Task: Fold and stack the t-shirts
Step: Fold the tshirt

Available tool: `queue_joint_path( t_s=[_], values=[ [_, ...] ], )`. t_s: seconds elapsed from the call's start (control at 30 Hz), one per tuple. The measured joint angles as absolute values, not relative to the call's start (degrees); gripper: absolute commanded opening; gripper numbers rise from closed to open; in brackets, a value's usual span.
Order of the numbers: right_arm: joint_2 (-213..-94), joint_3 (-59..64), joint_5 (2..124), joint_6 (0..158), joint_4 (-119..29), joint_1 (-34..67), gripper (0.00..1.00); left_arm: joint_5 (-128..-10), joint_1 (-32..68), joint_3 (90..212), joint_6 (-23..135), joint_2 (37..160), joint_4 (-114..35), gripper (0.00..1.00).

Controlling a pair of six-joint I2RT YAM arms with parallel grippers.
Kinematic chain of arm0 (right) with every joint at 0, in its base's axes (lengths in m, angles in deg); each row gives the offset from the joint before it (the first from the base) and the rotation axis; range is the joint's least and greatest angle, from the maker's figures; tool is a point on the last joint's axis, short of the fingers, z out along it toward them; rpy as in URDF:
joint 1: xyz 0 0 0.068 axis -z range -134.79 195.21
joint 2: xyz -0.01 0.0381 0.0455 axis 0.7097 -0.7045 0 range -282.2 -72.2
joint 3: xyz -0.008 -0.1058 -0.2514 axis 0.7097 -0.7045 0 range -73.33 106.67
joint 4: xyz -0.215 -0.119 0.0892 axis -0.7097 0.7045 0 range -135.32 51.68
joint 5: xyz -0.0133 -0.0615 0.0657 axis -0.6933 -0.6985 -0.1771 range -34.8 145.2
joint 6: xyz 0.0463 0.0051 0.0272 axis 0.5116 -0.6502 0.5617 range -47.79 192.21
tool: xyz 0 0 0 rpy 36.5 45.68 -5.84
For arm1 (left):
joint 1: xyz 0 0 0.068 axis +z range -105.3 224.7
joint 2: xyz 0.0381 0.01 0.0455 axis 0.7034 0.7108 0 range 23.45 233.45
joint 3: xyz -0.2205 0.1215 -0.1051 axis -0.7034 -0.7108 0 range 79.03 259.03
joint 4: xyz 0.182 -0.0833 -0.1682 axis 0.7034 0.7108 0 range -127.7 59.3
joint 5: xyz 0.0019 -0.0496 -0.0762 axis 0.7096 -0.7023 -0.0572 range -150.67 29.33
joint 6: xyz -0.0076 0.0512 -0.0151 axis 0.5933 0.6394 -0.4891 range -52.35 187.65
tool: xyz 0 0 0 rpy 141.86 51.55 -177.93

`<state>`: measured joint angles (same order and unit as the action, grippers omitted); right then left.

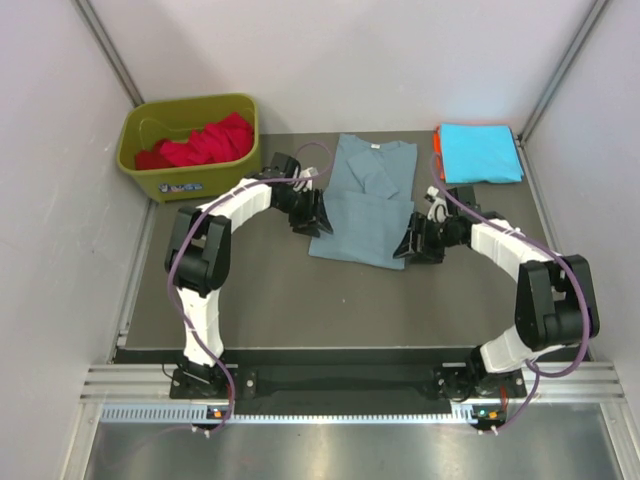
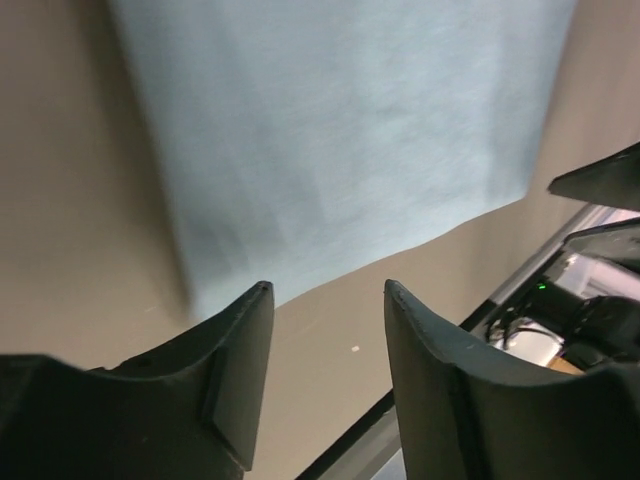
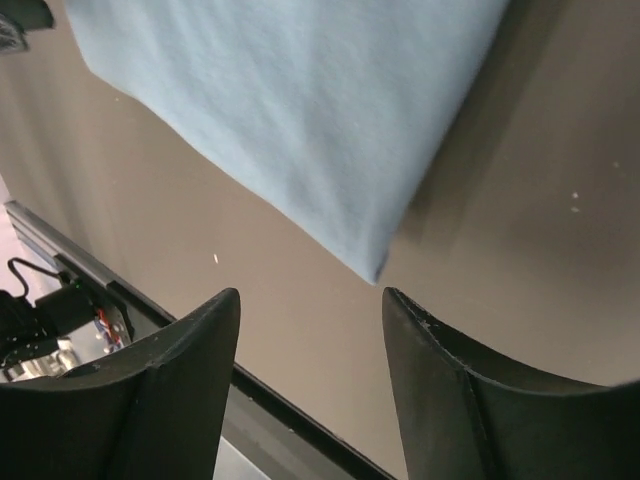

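A grey-blue t-shirt [image 1: 365, 200] lies partly folded at the table's middle, collar to the back. Its cloth fills the upper part of the left wrist view [image 2: 340, 140] and of the right wrist view [image 3: 300, 110]. My left gripper [image 1: 312, 218] sits at the shirt's left edge, open, nothing between its fingers [image 2: 328, 292]. My right gripper [image 1: 410, 245] is at the shirt's near right corner, open and empty [image 3: 310, 295]. A folded cyan t-shirt [image 1: 480, 152] lies at the back right on an orange one [image 1: 438, 140]. Red t-shirts [image 1: 205, 142] fill the bin.
An olive-green plastic bin [image 1: 190, 175] stands at the back left. Grey walls close in the table on three sides. A metal rail [image 1: 340, 385] runs along the near edge by the arm bases.
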<state>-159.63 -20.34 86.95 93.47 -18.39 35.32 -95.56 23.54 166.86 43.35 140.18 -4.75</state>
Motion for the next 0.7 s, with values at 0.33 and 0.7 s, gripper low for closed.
queue_joint_path(
  t_s=[0.33, 0.7],
  values=[
    [-160.25, -27.62, 91.19, 94.43, -23.35, 36.90, 0.56, -94.08, 28.85, 162.91, 47.77, 139.83, -1.74, 0.56],
    [-164.49, -29.61, 92.96, 95.41, -27.96, 36.90, 0.51, -94.78, 28.28, 157.44, 45.87, 139.28, -3.68, 0.52]
  ],
)
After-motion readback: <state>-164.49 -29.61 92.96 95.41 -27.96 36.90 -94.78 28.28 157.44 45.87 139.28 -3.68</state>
